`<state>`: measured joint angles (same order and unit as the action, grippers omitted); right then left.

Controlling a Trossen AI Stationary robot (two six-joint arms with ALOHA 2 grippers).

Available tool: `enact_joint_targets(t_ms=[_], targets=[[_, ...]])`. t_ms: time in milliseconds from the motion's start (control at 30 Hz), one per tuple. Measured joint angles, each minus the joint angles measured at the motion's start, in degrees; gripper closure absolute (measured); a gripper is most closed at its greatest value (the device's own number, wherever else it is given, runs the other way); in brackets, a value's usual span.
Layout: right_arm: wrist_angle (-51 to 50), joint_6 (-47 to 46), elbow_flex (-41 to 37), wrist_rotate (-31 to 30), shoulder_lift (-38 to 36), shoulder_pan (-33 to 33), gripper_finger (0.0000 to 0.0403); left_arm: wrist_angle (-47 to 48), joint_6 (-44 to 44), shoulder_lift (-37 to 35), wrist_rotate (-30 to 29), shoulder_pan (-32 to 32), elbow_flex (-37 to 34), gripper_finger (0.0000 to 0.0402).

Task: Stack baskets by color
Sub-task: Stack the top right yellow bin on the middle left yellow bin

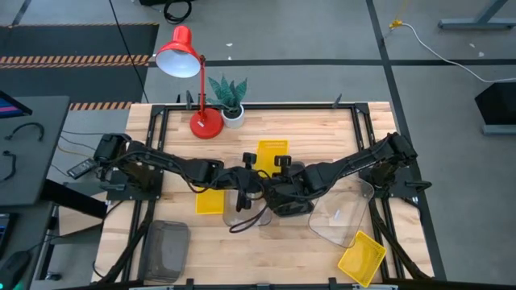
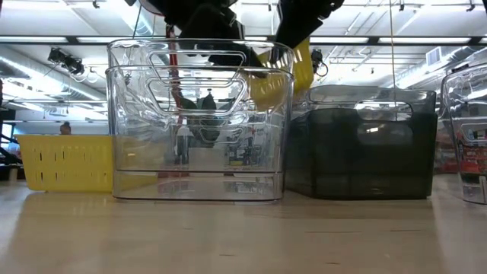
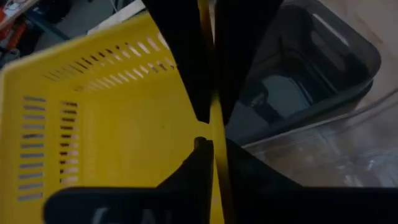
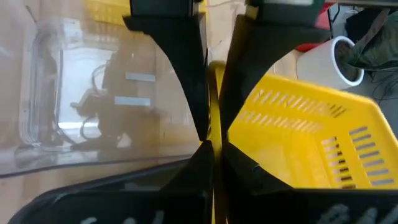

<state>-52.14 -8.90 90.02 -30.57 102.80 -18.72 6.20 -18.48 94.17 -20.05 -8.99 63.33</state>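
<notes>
Left tool [image 3: 208, 134] and right tool [image 4: 211, 134] each clamped on yellow basket [image 1: 272, 151] wall — basket raised mid-table; second yellow basket [image 1: 210, 201] lies toward left arm, nearer it.

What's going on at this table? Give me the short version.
Both arms meet at the middle of the table. The left gripper and the right gripper each have their fingers pinched shut on a side wall of a yellow basket, apparently the same one, held above the table. A clear basket and a dark grey basket stand side by side just in front. A second yellow basket and a third yellow basket lie apart, unstacked.
</notes>
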Motion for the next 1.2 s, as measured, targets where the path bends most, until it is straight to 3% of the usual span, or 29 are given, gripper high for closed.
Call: enact_joint_targets(t_ms=[133,300,367,500,633,767,867,1033,1200], targets=[[0.54,0.01,0.0,-0.02,0.0,-0.52,0.0367,0.42,-1.67,-0.01,-1.83,-0.68,-0.01,0.0393],[5.4,-1.27,0.02,-0.97,-1.71,-4.64,0.0305,5.92,-4.22,0.11,-11.26,-3.8,1.23,0.0396],[8.69,0.03,0.07,-4.34,-2.35,-7.62,0.0284,9.15,-3.62,-0.2,-16.06,-5.8,2.98,0.0396],[12.59,1.06,-0.26,-16.92,-2.91,-14.95,0.0266,20.32,0.46,0.07,-25.16,-12.16,8.7,0.0396],[11.09,-4.1,-0.35,-25.83,-2.73,-20.85,0.0266,43.12,15.11,-0.15,-28.02,-18.81,17.34,0.0396],[10.94,-10.51,-0.37,-30.66,-2.73,-25.24,0.0267,71.76,40.69,-0.45,-22.5,-23.21,21.01,0.0396],[10.93,-12.46,-0.39,-34.28,-2.69,-27.82,0.0268,84.59,56.7,-2.45,-17.57,-26.91,18.93,0.0396],[10.93,-13.52,-0.42,-38.12,-2.64,-29.89,0.0268,74.78,63.36,-9.99,-11.02,-33.34,8.12,0.0396],[10.92,-13.58,-0.44,-38.84,-2.62,-30.16,0.0268,59.2,63.23,-15.16,-10.34,-35.08,-4.89,0.0396]])
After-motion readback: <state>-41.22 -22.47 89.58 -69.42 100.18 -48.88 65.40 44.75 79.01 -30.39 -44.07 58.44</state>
